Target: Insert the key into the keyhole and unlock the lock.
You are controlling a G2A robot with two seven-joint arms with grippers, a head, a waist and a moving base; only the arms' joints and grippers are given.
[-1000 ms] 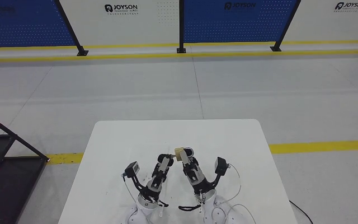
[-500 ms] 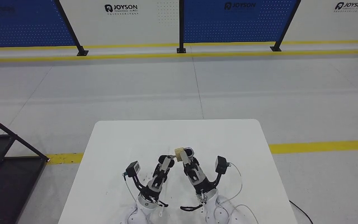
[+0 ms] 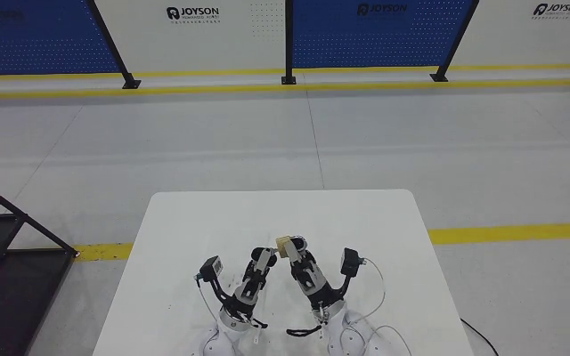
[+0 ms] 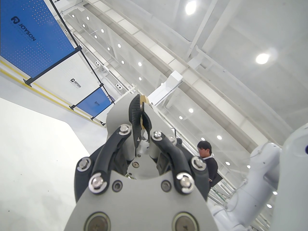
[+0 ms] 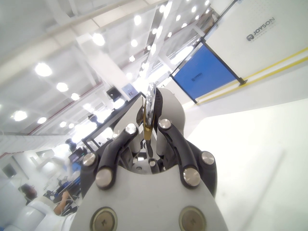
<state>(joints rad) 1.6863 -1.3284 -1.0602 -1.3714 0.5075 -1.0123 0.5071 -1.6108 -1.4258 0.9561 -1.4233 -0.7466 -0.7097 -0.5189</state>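
- Top view: both arms rise over the near half of the table [image 3: 223, 222], around its mid-width, wrists tilted up.
- Top view: the right gripper [image 3: 297, 246] carries the lock [image 3: 285, 244], a tan brass block held off the table with nothing under it.
- Top view: the left gripper [image 3: 264, 255] is over the table just left of the right one. Its tip is close to the lock, but this view is too small to tell whether they touch.
- Left wrist view: the left gripper [image 4: 140, 111] has its jaws narrow, nearly together, and pinches a thin silvery piece, seemingly the key [image 4: 143, 99]. The top view cannot make this piece out.
- Right wrist view: the right gripper [image 5: 150, 106] also has narrow jaws, clamped on the lock [image 5: 147, 123]. The lock is seen edge-on here, a brass strip with a shiny silver rounded part above it. The top view gives only its tan face.
- Neither wrist view shows the keyhole, so whether the key is in it cannot be told.
- Top view: a yellow floor line [image 3: 481, 234] runs past the table's sides, and blue and white panels [image 3: 374, 31] stand well beyond its far edge.
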